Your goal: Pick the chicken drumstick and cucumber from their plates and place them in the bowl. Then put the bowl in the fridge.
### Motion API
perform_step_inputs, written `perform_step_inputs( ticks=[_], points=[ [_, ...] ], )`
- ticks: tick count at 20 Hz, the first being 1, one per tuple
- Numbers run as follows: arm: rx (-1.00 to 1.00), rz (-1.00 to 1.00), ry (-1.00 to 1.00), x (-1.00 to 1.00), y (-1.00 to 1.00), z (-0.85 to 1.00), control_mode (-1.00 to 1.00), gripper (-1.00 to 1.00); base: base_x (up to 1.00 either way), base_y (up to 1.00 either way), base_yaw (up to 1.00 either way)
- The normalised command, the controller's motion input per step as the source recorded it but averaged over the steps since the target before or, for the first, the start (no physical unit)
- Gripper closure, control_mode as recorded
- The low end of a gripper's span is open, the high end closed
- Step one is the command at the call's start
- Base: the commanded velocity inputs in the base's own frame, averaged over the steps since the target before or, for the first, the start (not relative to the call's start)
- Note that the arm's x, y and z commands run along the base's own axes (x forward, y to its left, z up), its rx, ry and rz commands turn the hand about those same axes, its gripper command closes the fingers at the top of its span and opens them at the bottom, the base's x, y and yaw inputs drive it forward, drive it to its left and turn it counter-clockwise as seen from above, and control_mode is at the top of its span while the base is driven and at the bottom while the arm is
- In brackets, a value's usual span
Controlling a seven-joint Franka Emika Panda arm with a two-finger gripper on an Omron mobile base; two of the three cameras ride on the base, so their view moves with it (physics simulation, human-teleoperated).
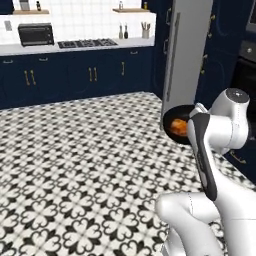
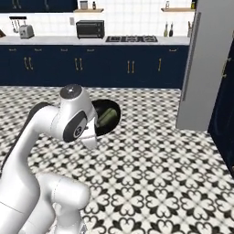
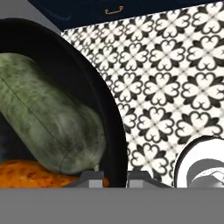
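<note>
My hand (image 3: 112, 177) grips the glossy black bowl's (image 3: 103, 100) rim, orange-brown drumstick (image 3: 35, 174) and dark green cucumber (image 3: 48, 127) loaded; the tall grey fridge (image 1: 182, 55) remains.

The arm folds high, its gripper (image 3: 111, 178) apparently closed on the bowl (image 3: 114, 127) rim.

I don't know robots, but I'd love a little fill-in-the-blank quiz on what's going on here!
1. The black bowl the gripper carries holds a green ____ beside the chicken drumstick.
2. The gripper's fingers pinch the bowl's ____.
3. The bowl hangs over the patterned ____.
4. The grey fridge has a long vertical ____.

Missing words: cucumber; rim; floor; handle
</note>
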Motion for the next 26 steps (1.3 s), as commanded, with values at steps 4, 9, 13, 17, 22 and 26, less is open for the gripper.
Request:
perform_step_inputs(
  ticks=[4,9,13,17,22,26],
  points=[
    [0.00,0.00,0.00,0.00,0.00,0.00,1.00,1.00,1.00,0.61,-0.17],
    [0.00,0.00,0.00,0.00,0.00,0.00,1.00,1.00,1.00,0.89,-0.29],
    [0.00,0.00,0.00,0.00,0.00,0.00,1.00,1.00,1.00,0.84,-0.34],
    [0.00,0.00,0.00,0.00,0.00,0.00,1.00,1.00,1.00,0.93,-0.35],
    [0.00,0.00,0.00,0.00,0.00,0.00,1.00,1.00,1.00,0.99,-0.34],
    [0.00,0.00,0.00,0.00,0.00,0.00,1.00,1.00,1.00,1.00,-0.36]
  ],
)
